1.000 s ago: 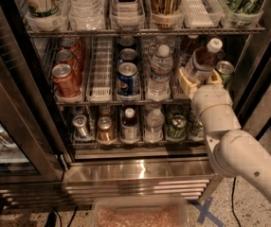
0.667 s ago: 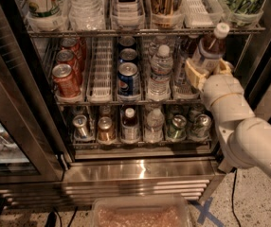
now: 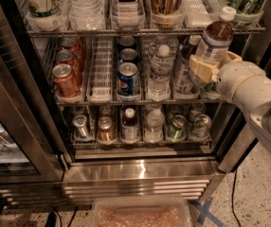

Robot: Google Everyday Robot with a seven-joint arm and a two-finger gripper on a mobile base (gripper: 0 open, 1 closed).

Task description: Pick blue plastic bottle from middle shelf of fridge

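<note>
- Fridge [image 3: 140, 167] racks fill my screen, with the steel base low down. Where's the bottle?
- Clamped in the tool [image 3: 216, 64], over on the right. I see its fingers [image 3: 201, 69] pressed against either side of the bottle [image 3: 216, 37] at the label. The white cap stands well above the tool, level with the upper rack [image 3: 140, 31].
- Is it off the middle shelf [image 3: 102, 100]?
- I judge so. Its foot shows just below the tool's fingers, and it rides higher than the water bottle [image 3: 160, 72] just left of the tool. So the grasp is made, and the pull-out is the step in hand.
- What does the next move need?
- A straight draw toward me, keeping the bottle upright. The cap is close to that upper rack's front edge, so I wouldn't go higher. I'd also mind the door frame [image 3: 268, 41] just right of the tool.
</note>
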